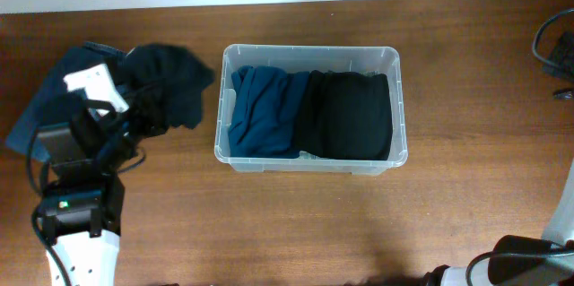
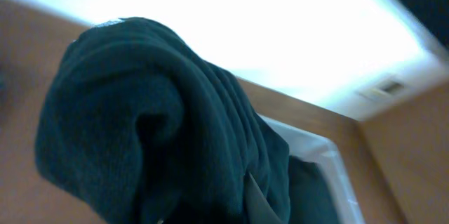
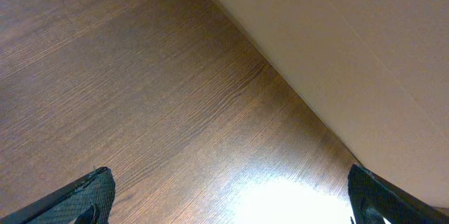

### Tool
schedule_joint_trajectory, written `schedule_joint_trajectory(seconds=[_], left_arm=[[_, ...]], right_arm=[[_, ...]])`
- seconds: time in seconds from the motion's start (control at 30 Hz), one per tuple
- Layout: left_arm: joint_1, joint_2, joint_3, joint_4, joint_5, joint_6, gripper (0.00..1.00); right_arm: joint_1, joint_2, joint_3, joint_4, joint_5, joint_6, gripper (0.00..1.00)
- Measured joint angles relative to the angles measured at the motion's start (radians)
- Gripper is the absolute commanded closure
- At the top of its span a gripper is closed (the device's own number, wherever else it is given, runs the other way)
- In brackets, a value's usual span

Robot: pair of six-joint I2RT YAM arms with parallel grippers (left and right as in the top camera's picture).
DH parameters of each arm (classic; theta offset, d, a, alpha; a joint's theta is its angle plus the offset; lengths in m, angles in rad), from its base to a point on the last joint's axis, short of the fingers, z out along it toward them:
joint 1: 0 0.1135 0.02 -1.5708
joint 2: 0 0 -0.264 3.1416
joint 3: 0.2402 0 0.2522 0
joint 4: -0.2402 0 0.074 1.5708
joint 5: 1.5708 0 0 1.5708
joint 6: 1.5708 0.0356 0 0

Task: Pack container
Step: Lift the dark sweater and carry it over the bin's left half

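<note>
The container [image 1: 309, 49] is a clear plastic tub in the middle of the table. It holds a folded blue garment [image 1: 265, 111] on its left side and a folded black garment [image 1: 352, 116] on its right side. My left gripper [image 1: 143, 114] is left of the tub and is shut on a dark garment [image 1: 172, 78] that bunches over it. In the left wrist view this garment [image 2: 154, 119] fills the lower left and middle of the frame and hides most of the fingers, and a tub corner [image 2: 328, 155] shows behind it. My right gripper [image 3: 231, 199] is open and empty above bare wood.
Another dark blue cloth [image 1: 31, 117] lies at the far left under the left arm. Black cables [image 1: 552, 48] sit at the right edge. The right arm's base [image 1: 520, 264] is at the bottom right. The wall runs along the table's far edge.
</note>
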Motion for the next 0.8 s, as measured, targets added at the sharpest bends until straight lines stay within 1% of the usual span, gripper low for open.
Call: schedule_joint_trajectory(seconds=[0.27, 0.4, 0.53, 0.63, 0.8], left_arm=[[-0.232, 0.018, 0.022, 0.171, 0.023, -0.001, 1.00], [-0.345, 0.100, 0.028, 0.208, 0.025, -0.001, 0.99], [-0.430, 0.222, 0.028, 0.227, 0.024, -0.001, 1.00], [-0.453, 0.307, 0.028, 0.225, 0.024, -0.001, 1.00], [-0.455, 0.430, 0.028, 0.209, 0.023, -0.001, 1.00]], right_arm=[[0.000, 0.000, 0.000, 0.000, 0.000, 0.000, 0.01], [0.000, 0.000, 0.000, 0.000, 0.000, 0.000, 0.01], [0.000, 0.000, 0.000, 0.000, 0.000, 0.000, 0.02], [0.000, 0.000, 0.000, 0.000, 0.000, 0.000, 0.01], [0.000, 0.000, 0.000, 0.000, 0.000, 0.000, 0.01]])
